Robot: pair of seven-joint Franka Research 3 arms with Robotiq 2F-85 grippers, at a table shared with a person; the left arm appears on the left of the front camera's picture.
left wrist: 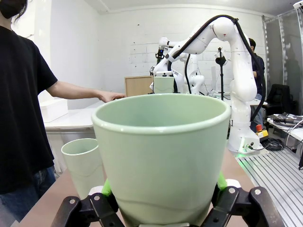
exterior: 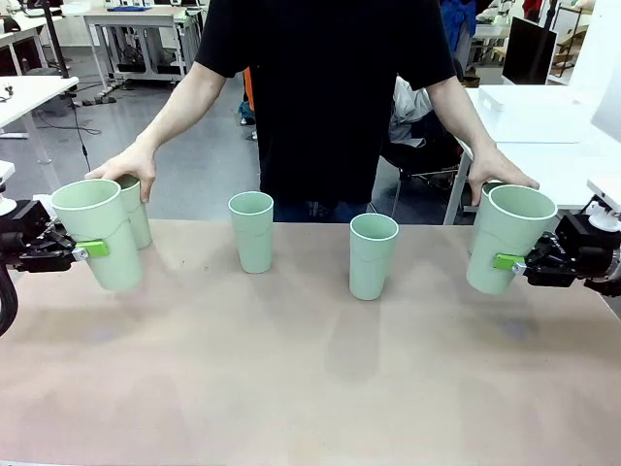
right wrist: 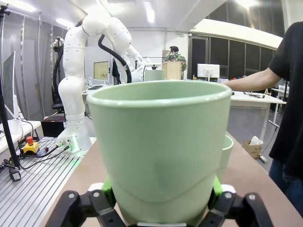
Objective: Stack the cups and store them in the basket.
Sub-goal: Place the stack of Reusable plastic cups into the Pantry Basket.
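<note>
Table (exterior: 310,388) spans lower frame. Left pincer (exterior: 89,249) is clamped on left-edge cup (exterior: 97,233), right pincer (exterior: 506,262) on right-edge cup (exterior: 509,238). Two centre cups (exterior: 251,231) stand upright; person's hands (exterior: 126,167) apparently rest on two more.

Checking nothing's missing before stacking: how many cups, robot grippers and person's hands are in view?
Mint-green cups: 6
Grippers, each shut on a cup (left gripper, right gripper): 2
Person's hands: 2
Total: 10
</note>
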